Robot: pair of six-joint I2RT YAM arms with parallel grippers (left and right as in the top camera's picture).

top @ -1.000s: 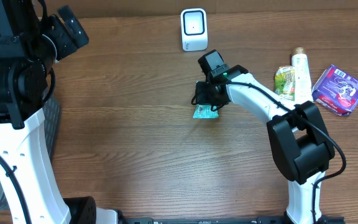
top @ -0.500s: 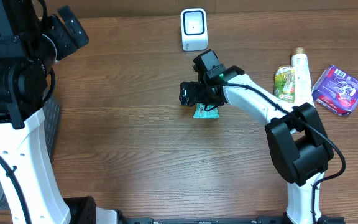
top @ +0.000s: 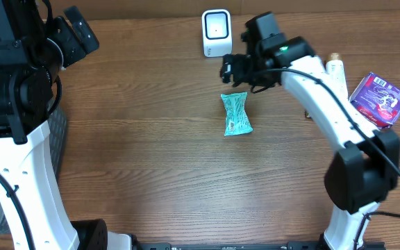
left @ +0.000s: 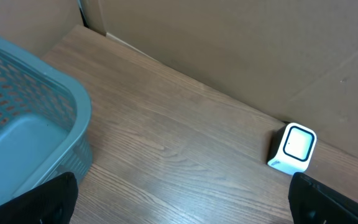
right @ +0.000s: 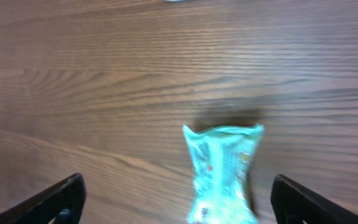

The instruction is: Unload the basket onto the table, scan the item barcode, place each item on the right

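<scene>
**Q:** By what features is the item identified?

**A:** The teal packet (top: pixel 236 114) is identified as a crinkled, glossy film pouch. It is oblong, with crimped and slightly flared ends, and it is laid flat on the table (top: pixel 151 160), whose top is brown with a visible wood grain. The scanner (top: pixel 217 32) is recognised as a white cube with rounded corners and a dark-framed window on its face. It is stood near the back edge of the table.

**Q:** Where is the packet located relative to the right gripper (top: pixel 238 69)?

**A:** In the overhead view the gripper is seen roughly between scanner and packet, clear of the packet. In the right wrist view the packet (right: pixel 224 174) is seen on the table between the two dark fingertips (right: pixel 61 200), nearer the one at the picture's right. It is touched by neither.

**Q:** In what state are the jaws found?

**A:** The right jaws are spread wide and nothing is held. The left gripper (left: pixel 185 208) is likewise spread wide, with nothing held. A blue plastic lattice basket (left: pixel 23 137) is seen to one side of it. A glossy purple packet (top: pixel 379 99) and a white tube (top: pixel 336 73) are laid beyond the right arm.
</scene>
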